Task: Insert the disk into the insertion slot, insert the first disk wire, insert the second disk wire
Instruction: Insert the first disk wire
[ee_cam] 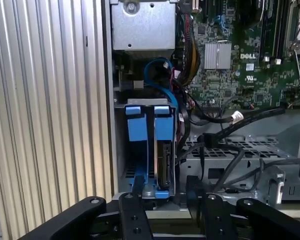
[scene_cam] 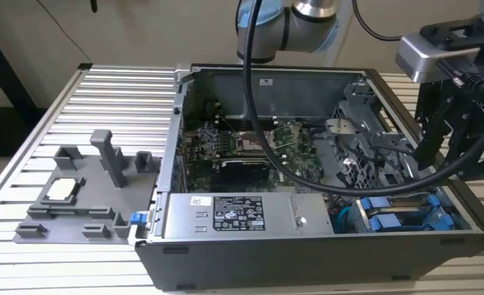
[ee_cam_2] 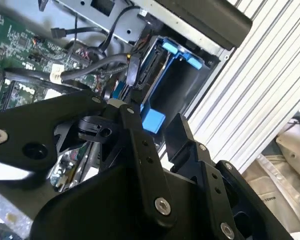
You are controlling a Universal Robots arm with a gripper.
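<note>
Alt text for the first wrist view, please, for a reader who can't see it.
The disk in its blue frame stands in the drive cage of an open computer case, beside a second blue frame that is empty, with the open gripper poised over them. A green circuit board and black cables lie alongside.

We see a dark label [scene_cam: 238, 213] with white print and small signs on the silver power-supply box [scene_cam: 307, 216] in the exterior view. A small white sticker [scene_cam: 200, 200] sits just beside this label. Their words are too small for us to read. In the first wrist view, the green motherboard [ee_cam: 230, 80] carries a short white word [ee_cam: 248, 55] and tiny white marks, which we do not spell out.
</note>
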